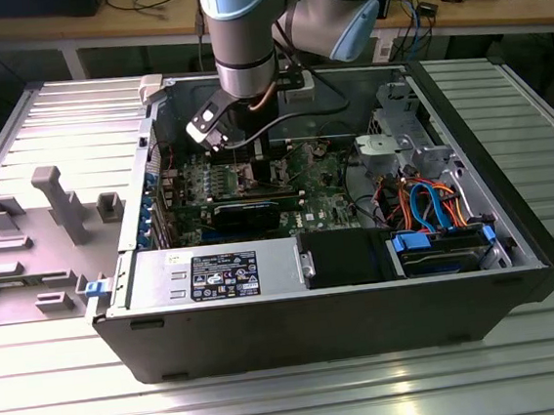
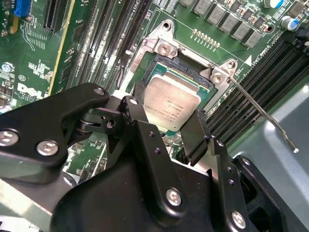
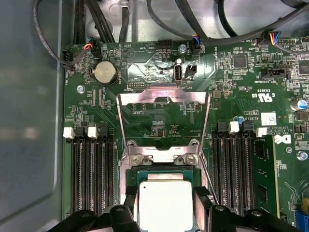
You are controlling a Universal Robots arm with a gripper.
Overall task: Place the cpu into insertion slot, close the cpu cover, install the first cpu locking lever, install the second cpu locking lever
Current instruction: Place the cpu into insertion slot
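**A:** Where is my gripper?

**B:** Your gripper (image 2: 169, 104) is down inside the computer case (image 1: 318, 331), with its black fingers (image 2: 140, 99) pressed against two opposite edges of the cpu (image 3: 164, 205). It is clamped on the chip.

**A:** And the chip itself?

**B:** You have it silvery side up, within the rim of the insertion slot (image 2: 181, 60). I cannot tell you whether it is fully seated.

**A:** The cover?

**B:** Your cpu cover (image 3: 164, 94) stands open, folded back from the socket over the green board. A thin locking lever (image 2: 260, 108) angles away from one socket corner, across the memory slots (image 3: 91, 174).
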